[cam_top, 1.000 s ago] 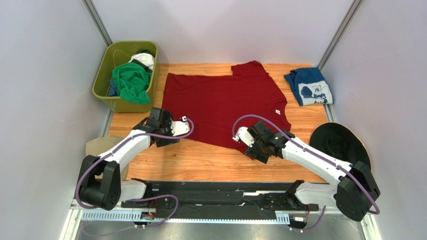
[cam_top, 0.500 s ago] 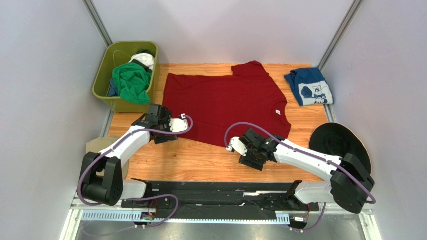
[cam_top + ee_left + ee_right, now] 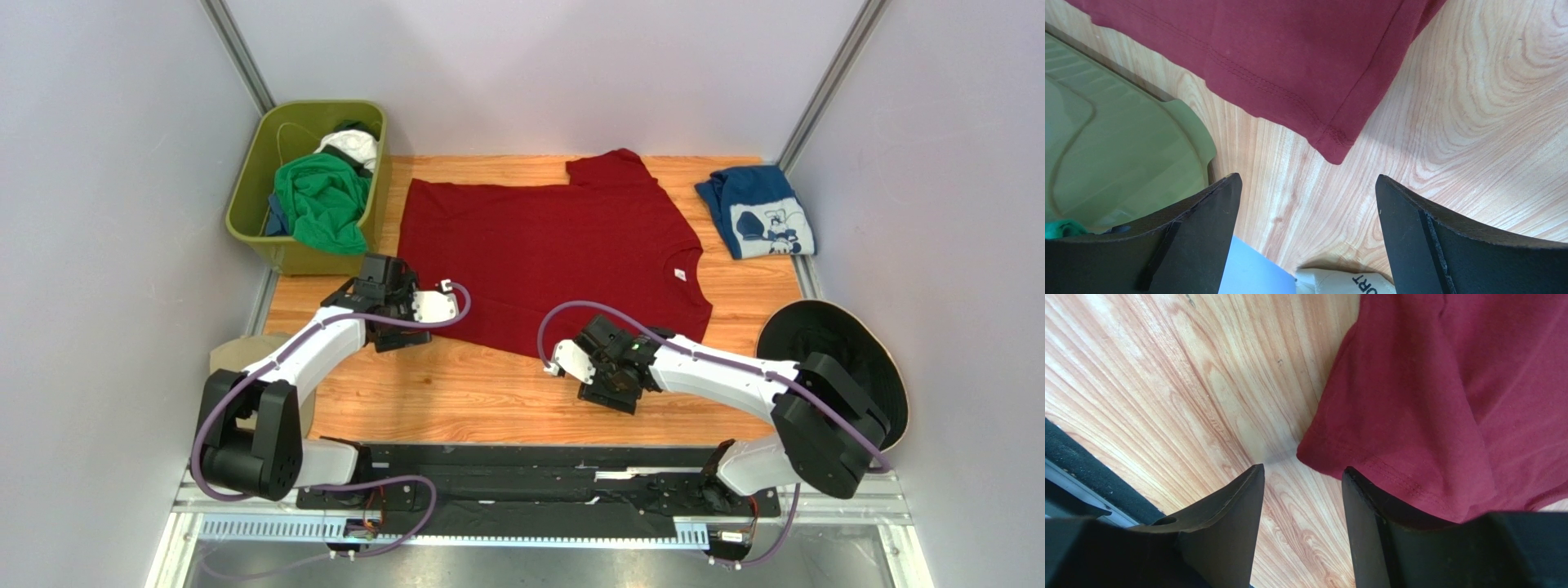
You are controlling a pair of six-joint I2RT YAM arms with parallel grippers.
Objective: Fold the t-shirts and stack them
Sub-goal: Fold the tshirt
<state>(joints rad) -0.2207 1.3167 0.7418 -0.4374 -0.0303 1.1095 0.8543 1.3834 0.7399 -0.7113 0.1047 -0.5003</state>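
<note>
A dark red t-shirt [image 3: 552, 251] lies spread flat across the middle of the wooden table [image 3: 491, 398], its collar toward the right and its hem toward the left, as two robot arms work at its near edge.

The left tool [image 3: 1308, 182] hovers with its fingers [image 3: 1198, 233] set wide apart and holding nothing. The near hem corner of the red shirt is just ahead of the gap, with bare wood between the tips. An olive-green bin [image 3: 249, 211] stands close by at the table's far left corner, and a bright green t-shirt [image 3: 321, 202] is bunched inside it among other cloth.

The right tool [image 3: 1303, 471] is open by a narrower gap and grips nothing. The edge of the shirt's near sleeve lies just past the fingertips, beside the tip of one finger [image 3: 1364, 527]. The wrist view cannot settle whether cloth and finger touch.

A navy-blue t-shirt [image 3: 758, 214] with a white cartoon print sits folded at the far right corner of the table, well apart from the red one. A round, open bin with a black inside rests at the right edge near the right arm, and a tan cap [image 3: 239, 359] shows partly behind the left arm.
</note>
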